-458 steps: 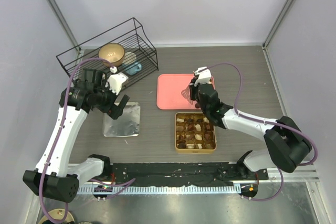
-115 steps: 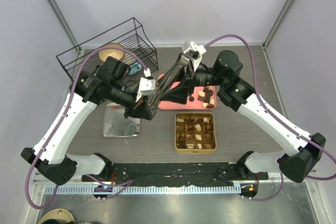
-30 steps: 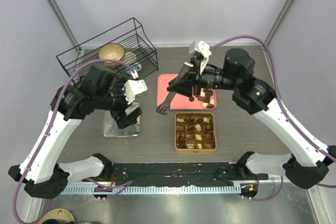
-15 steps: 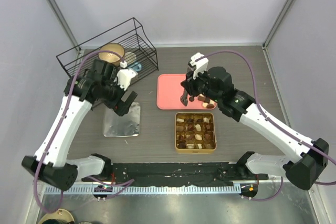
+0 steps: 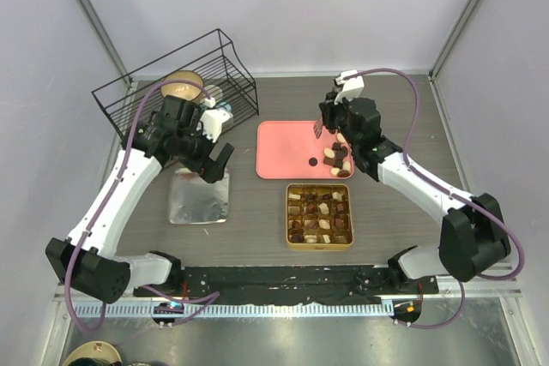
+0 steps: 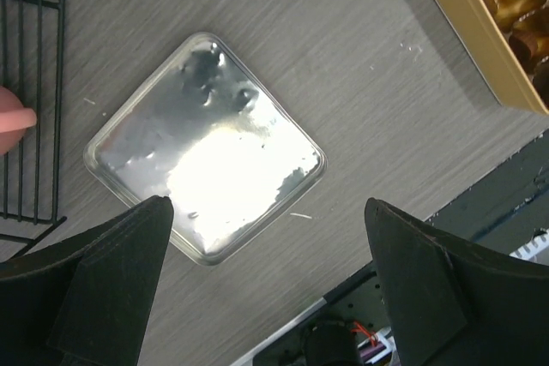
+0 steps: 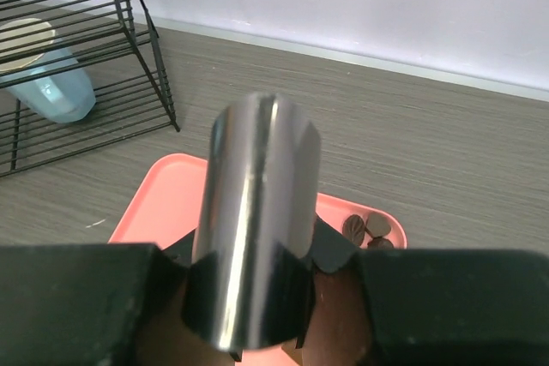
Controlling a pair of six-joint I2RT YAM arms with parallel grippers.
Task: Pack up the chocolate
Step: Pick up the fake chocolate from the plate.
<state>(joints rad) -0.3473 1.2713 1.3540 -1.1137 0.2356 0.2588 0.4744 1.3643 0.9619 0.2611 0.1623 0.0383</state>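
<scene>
Since half a second ago, the right gripper (image 5: 322, 129) has swung from the middle of the tray (image 5: 279, 147) up to its 1 o'clock edge, and the left arm has shifted only slightly.

Seen from above, the loose chocolate (image 5: 336, 159) is a small heap of dark and cream-topped pieces in the tray's 4 o'clock corner. One dark piece sits apart, toward 8 o'clock of the heap. More pieces already fill the grid of the tin (image 5: 319, 246), which lies just beside the tray at its 6 o'clock. Whether any cell is free is too small to tell.

The right gripper is clamped on a curved metal tool (image 7: 257, 237). It hangs above the tray at 12 o'clock of the heap, clear of the pieces. The left gripper (image 5: 216, 165) is spread wide with nothing in it, over the lid (image 6: 206, 147) at 9 o'clock of the tin. A rack (image 7: 103, 57) stands beyond, at 10 o'clock.

The step in hand looks like lifting a loose piece into the tin. To do it well, bring the tool low and nearly flat on the tray. Approach the heap from the open 9 o'clock side so the rim behind stops the pieces from sliding off. Take one piece and keep the tool level. Carry it toward 6 o'clock and tip it over a free cell.
</scene>
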